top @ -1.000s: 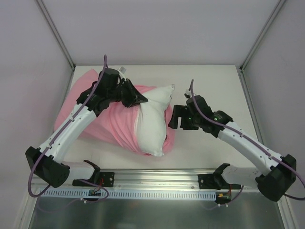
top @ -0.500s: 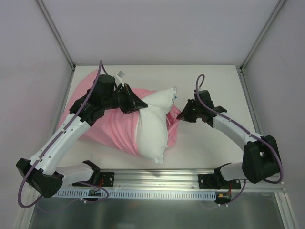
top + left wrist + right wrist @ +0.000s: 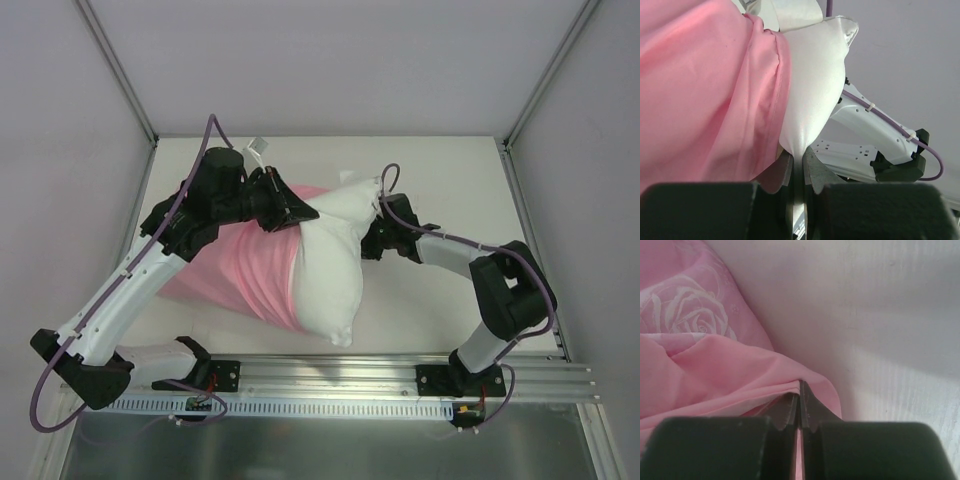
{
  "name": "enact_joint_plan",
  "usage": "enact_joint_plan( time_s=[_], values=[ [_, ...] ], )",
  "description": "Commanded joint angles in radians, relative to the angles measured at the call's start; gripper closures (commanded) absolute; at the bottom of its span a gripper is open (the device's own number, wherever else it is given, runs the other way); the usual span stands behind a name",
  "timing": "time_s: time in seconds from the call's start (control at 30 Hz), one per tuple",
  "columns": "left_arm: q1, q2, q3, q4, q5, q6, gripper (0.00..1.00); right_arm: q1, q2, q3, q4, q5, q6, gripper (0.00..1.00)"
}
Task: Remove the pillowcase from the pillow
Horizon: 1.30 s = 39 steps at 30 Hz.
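Observation:
The white pillow [image 3: 330, 270] lies mid-table, its right half bare and its left half inside the pink pillowcase [image 3: 240, 275]. My left gripper [image 3: 300, 215] is shut on a pinch of the pillow's white cloth [image 3: 815, 75] at its far edge, with bunched pillowcase [image 3: 705, 100] just to the left of the left gripper [image 3: 799, 159]. My right gripper [image 3: 372, 240] is tucked against the pillow's right side. In the right wrist view the right gripper [image 3: 799, 390] is shut on a folded edge of the pillowcase [image 3: 715, 365], whose rose print [image 3: 685, 310] shows behind.
The white table [image 3: 440, 170] is boxed in by walls and metal posts [image 3: 530, 100] at the back corners. A metal rail [image 3: 330, 375] with both arm bases runs along the near edge. A small white tag [image 3: 257, 150] sticks up behind the left wrist.
My right arm swung left to the pillow's right side and its gripper went from open to shut on the pillowcase edge. The pillow's top corner shifted right. The left gripper kept its hold.

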Motion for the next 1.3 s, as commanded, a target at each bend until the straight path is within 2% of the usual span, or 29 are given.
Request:
enact_joint_plan(
  time_s=[0.0,0.07,0.13,0.17,0.23,0.27,0.33,0.47,0.57,0.77,0.9,0.93,0.97,1.0,1.03,1.07,1.13,1.27],
  values=[
    [-0.006,-0.015,0.128,0.129,0.043,-0.01,1.0,-0.002,0.01,0.018,0.03,-0.009,-0.009,0.99],
    [-0.006,-0.003,0.139,0.129,0.037,-0.001,1.0,-0.009,-0.029,0.0,0.02,-0.012,-0.021,0.98],
    [-0.006,0.009,0.134,0.129,0.026,0.002,1.0,-0.016,-0.085,-0.04,0.009,-0.004,-0.041,0.92],
    [-0.006,0.014,0.128,0.129,0.025,0.004,1.0,-0.02,-0.118,-0.056,-0.002,0.005,-0.049,0.79],
    [-0.006,0.034,0.1,0.13,0.02,-0.004,1.0,-0.031,-0.236,-0.091,-0.054,0.035,-0.078,0.6],
    [-0.006,0.04,0.091,0.133,0.02,-0.005,1.0,-0.034,-0.276,-0.102,-0.078,0.046,-0.09,0.4],
    [-0.006,0.061,0.061,0.152,0.032,-0.016,1.0,-0.058,-0.406,-0.137,-0.153,0.068,-0.118,0.24],
    [-0.006,0.077,0.025,0.179,0.046,-0.027,1.0,-0.15,-0.615,-0.192,-0.238,0.022,-0.147,0.12],
    [-0.008,0.082,0.004,0.19,0.049,-0.024,1.0,-0.19,-0.755,-0.166,-0.337,0.017,-0.196,0.05],
    [-0.061,0.15,-0.032,0.216,0.035,-0.025,1.0,-0.19,-0.887,-0.109,-0.416,0.028,-0.211,0.03],
    [-0.109,0.249,-0.001,0.219,0.04,-0.005,1.0,-0.192,-0.904,-0.108,-0.439,0.04,-0.213,0.02],
    [-0.112,0.291,0.013,0.221,0.066,0.014,0.95,-0.19,-0.904,-0.108,-0.447,0.039,-0.213,0.02],
    [-0.112,0.316,0.045,0.219,0.09,0.025,0.83,-0.192,-0.904,-0.108,-0.463,0.039,-0.216,0.02],
    [-0.115,0.351,0.06,0.219,0.141,0.047,0.47,-0.19,-0.909,-0.106,-0.471,0.042,-0.217,0.02],
    [-0.12,0.361,0.079,0.219,0.155,0.062,0.34,-0.192,-0.913,-0.103,-0.479,0.046,-0.221,0.02],
    [-0.124,0.367,0.096,0.218,0.163,0.077,0.26,-0.192,-0.921,-0.102,-0.497,0.058,-0.227,0.01],
    [-0.132,0.35,0.129,0.216,0.161,0.114,0.19,-0.198,-0.936,-0.099,-0.514,0.068,-0.24,0.01],
    [-0.13,0.26,0.168,0.126,0.077,0.199,0.19,-0.209,-0.921,-0.086,-0.546,0.055,-0.253,0.01]
  ],
)
